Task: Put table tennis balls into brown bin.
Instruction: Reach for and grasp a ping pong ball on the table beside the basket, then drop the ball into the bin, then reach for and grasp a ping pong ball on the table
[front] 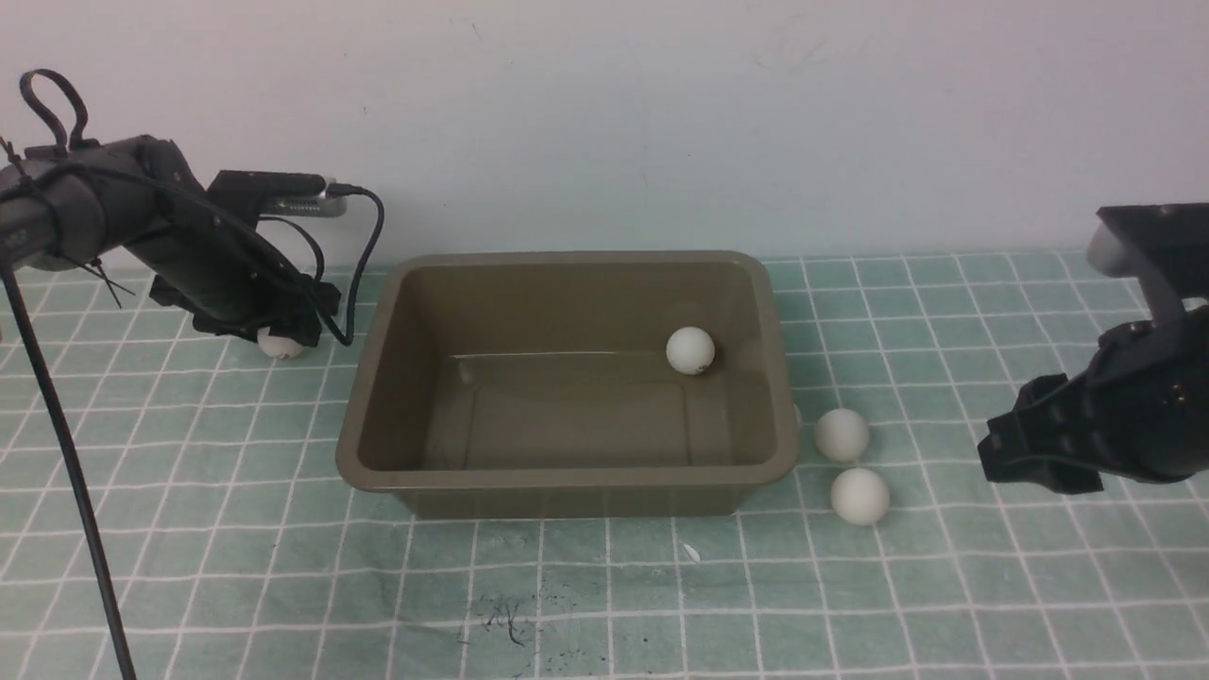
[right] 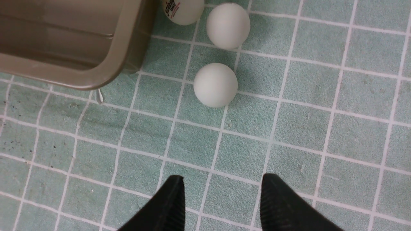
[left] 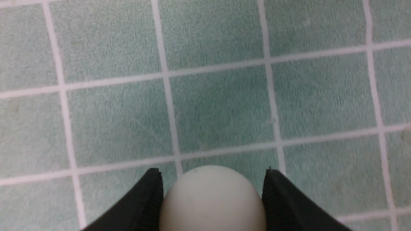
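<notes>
Closest to the lens, the clasped ball [left: 212,199] sits between the ribbed black fingers [left: 151,195] of the left claw [left: 212,171], which press against its two sides. Whether it rests on the cloth or is lifted I cannot tell. That claw is left of the brown bin [front: 567,257], near its far corner. The right claw [right: 223,178] hangs with its fingers spread and nothing between them, over the green checked cloth [right: 321,128] on the bench, right of the bin. Ahead of it lies the near ball [right: 215,85], just beyond that a second ball [right: 228,25], and a logo ball [right: 183,11] just beside the bin's outer wall. A fifth ball [front: 690,350] lies inside the bin, toward its far right corner.
</notes>
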